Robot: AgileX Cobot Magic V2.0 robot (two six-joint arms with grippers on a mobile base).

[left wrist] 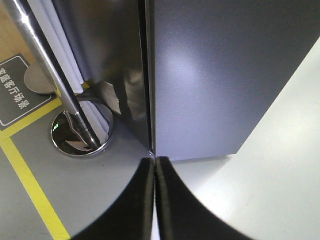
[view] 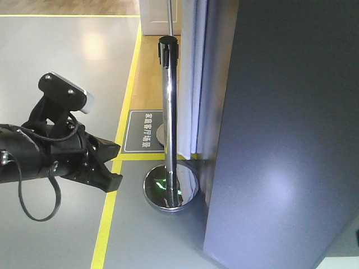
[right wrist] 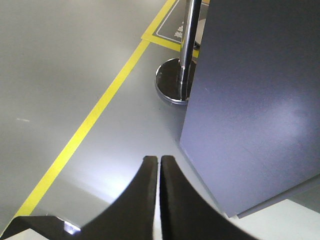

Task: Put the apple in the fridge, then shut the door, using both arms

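My left claw (left wrist: 154,161), fingers pressed together, points at the bottom corner of the fridge (left wrist: 225,75), and my right claw (right wrist: 159,159), likewise pressed together, hangs over the grey floor (right wrist: 65,65) beside it.

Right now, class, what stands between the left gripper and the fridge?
Between left gripper and fridge stands a chrome post on its round base, in the front-facing view.

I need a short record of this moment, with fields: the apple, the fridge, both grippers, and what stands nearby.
apple: not in any view
fridge: only the dark grey outside shows, no white interior
left gripper: shut, empty, pointing at the fridge's lower corner
right gripper: shut, empty, over the grey floor beside the fridge
nearby: chrome post on a round base, yellow line, dark sign
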